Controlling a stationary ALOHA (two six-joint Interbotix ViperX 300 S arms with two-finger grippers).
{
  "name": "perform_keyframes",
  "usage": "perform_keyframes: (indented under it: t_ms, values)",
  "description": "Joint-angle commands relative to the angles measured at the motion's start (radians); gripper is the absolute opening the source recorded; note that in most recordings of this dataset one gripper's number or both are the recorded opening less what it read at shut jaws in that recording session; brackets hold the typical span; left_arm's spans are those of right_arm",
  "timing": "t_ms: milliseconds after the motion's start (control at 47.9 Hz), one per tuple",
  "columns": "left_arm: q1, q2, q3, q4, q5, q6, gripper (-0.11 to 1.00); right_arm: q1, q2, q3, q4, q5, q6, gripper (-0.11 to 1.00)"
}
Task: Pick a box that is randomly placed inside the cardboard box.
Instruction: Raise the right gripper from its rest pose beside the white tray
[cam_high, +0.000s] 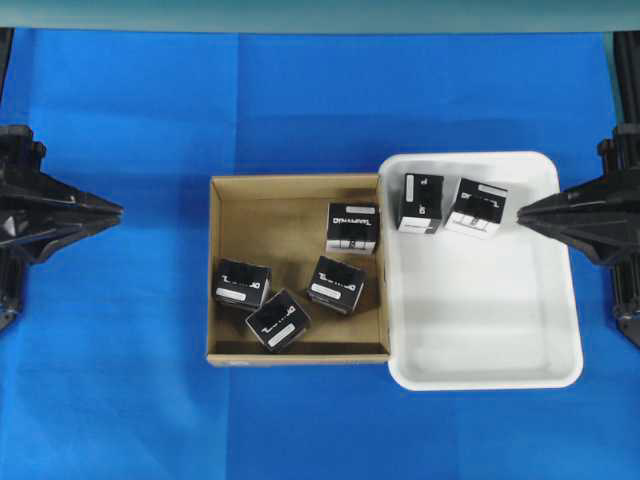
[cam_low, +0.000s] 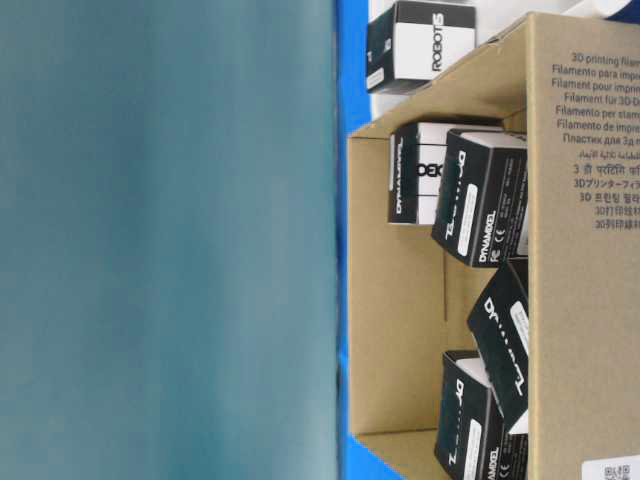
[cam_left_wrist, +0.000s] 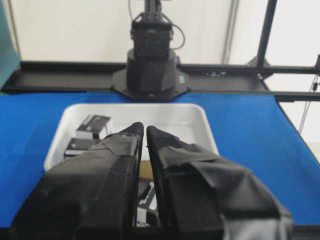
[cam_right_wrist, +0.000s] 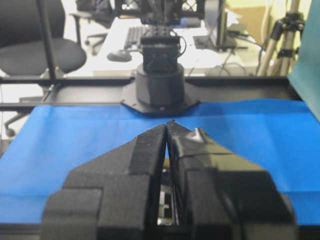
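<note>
The brown cardboard box (cam_high: 222, 268) lies in the middle of the blue cloth and holds several small black boxes: one at the back right (cam_high: 352, 228), one in the middle (cam_high: 336, 284), one at the left (cam_high: 242, 285) and one at the front (cam_high: 278, 320). The table-level view shows the same carton (cam_low: 585, 250) from its side. My left gripper (cam_high: 116, 210) is shut and empty, left of the carton; it also shows in the left wrist view (cam_left_wrist: 145, 130). My right gripper (cam_high: 522, 214) is shut and empty at the tray's right edge; the right wrist view (cam_right_wrist: 167, 125) shows it too.
A white plastic tray (cam_high: 485, 320) touches the carton's right side and holds two more black boxes (cam_high: 421, 203) (cam_high: 477, 208) at its back. Blue cloth (cam_high: 120, 380) covers the table around both. Each arm's base stands at its own side edge.
</note>
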Motion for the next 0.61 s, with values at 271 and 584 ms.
perform_keyframes:
  t_ms: [271,584]
  values:
    - [0.006,0.091,-0.080,0.011,0.089,-0.029,-0.07,-0.009,0.005,-0.117,0.081,0.341,0.071,0.01]
    - [0.000,0.055,-0.123,0.011,0.284,-0.081,-0.07,-0.009,0.100,-0.336,0.071,0.822,0.057,0.01]
